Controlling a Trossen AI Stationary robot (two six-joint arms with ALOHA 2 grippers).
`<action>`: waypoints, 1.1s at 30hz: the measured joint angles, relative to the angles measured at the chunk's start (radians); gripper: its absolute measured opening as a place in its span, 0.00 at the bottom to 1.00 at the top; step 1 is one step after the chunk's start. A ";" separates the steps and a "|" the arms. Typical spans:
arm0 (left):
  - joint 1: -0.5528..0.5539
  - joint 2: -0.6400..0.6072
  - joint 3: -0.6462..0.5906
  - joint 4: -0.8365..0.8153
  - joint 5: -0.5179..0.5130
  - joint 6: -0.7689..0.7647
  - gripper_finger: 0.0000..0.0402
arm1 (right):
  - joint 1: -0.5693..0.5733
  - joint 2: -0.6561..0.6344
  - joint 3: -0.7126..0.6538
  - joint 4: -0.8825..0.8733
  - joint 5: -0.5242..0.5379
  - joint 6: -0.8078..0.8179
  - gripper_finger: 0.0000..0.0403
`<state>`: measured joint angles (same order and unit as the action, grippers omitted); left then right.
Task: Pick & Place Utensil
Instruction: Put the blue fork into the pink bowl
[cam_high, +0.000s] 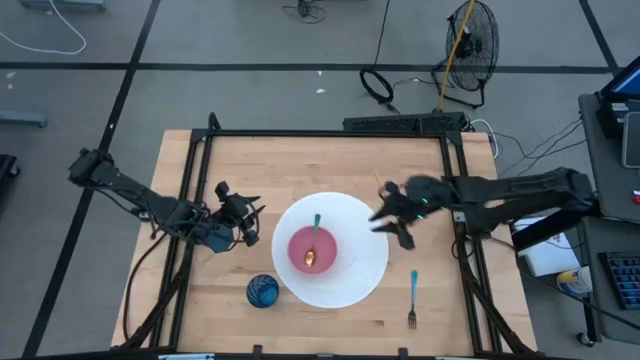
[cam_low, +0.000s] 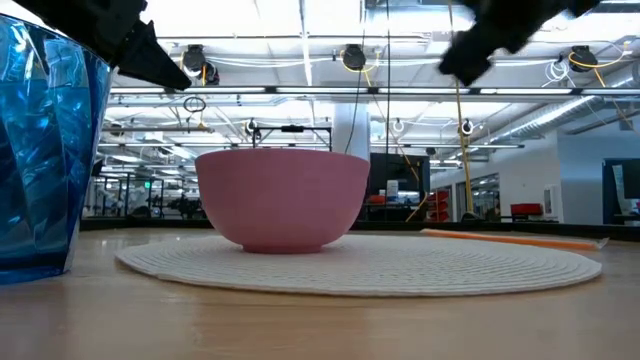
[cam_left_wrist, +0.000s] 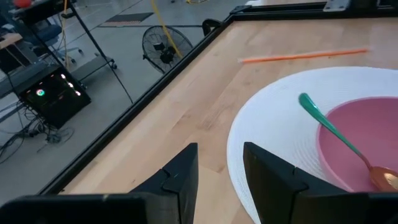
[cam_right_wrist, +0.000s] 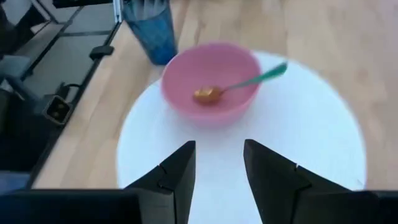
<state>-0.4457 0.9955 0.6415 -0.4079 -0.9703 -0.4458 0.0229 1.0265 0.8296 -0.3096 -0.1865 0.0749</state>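
While both arms hang clear of it, a spoon (cam_high: 314, 243) with a green handle and a copper-coloured bowl lies inside the pink bowl (cam_high: 312, 249), its handle leaning on the rim and pointing toward the table's far edge. The pink bowl sits near the middle of a round white placemat (cam_high: 350, 275) on the wooden table (cam_high: 290, 160).

Just beyond the mat's right edge, the right gripper (cam_high: 398, 225) hovers above the table with its fingers (cam_right_wrist: 177, 171) apart and nothing between them; its wrist view looks back across the mat at the bowl and spoon. Left of the mat, the left gripper (cam_high: 247, 222) is also raised off the table, its fingers (cam_left_wrist: 180, 174) spread and empty.

A blue tumbler (cam_high: 263, 291) stands just off the mat's near-left edge. A fork (cam_high: 412, 298) with a blue handle lies on the bare wood near the table's right front corner, well apart from the mat. An orange straw-like stick (cam_left_wrist: 301, 56) rests on the table just beyond the mat's far side.
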 joint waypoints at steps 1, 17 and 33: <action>0.006 0.000 0.000 0.000 0.000 0.000 0.33 | 0.036 -0.031 -0.013 -0.026 0.043 0.046 0.33; 0.048 0.000 0.000 0.000 0.003 -0.024 0.33 | 0.466 -0.067 -0.255 -0.073 0.338 0.968 0.33; 0.070 0.000 -0.078 -0.007 -0.022 -0.053 0.33 | 0.664 0.141 -0.142 -0.041 0.424 1.385 0.21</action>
<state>-0.3759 0.9958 0.5636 -0.4154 -0.9927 -0.4992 0.6868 1.1675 0.6874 -0.3505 0.2375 1.4604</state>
